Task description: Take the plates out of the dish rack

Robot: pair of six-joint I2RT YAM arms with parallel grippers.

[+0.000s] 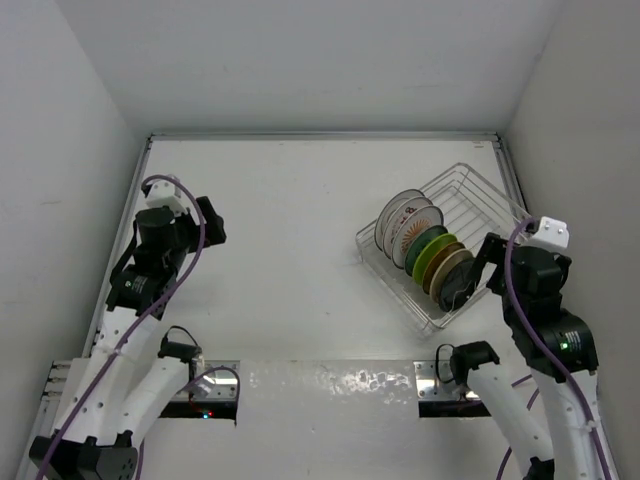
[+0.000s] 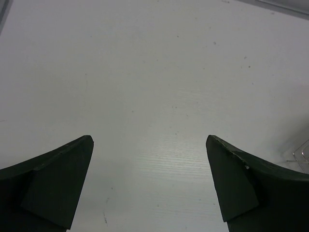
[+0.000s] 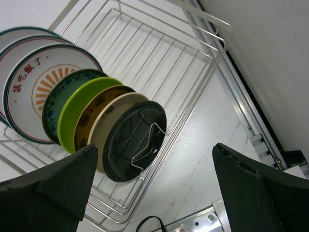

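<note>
A big white surface [image 1: 300, 250] fills the middle, with plain white walls on three sides. On the right part of it sits the dish rack [image 1: 482, 195], a shiny wire basket turned at a slant.

The plates [image 1: 425, 250] stand on their edges in one tight row along the rack's near-left side. The rest of the rack holds nothing. The biggest ones are at the far end of the row: a white plate with a teal rim [image 3: 14, 38], a white plate with a red band, then a white plate with orange rays [image 3: 43, 87] and red writing. Next come the smaller ones: a dark green plate [image 3: 55, 104], a lime-green plate [image 3: 72, 108], a brown plate [image 3: 91, 108], a beige plate [image 3: 108, 113] and a black plate [image 3: 135, 140] at the near end.

The right hand [image 1: 478, 275] hangs just beside the near end of the rack, close to the black plate. Its fingers are spread wide and it holds nothing.

The left hand [image 1: 213, 222] is on the left side, well apart from the rack, over bare surface. It is spread wide too, with nothing in it.
</note>
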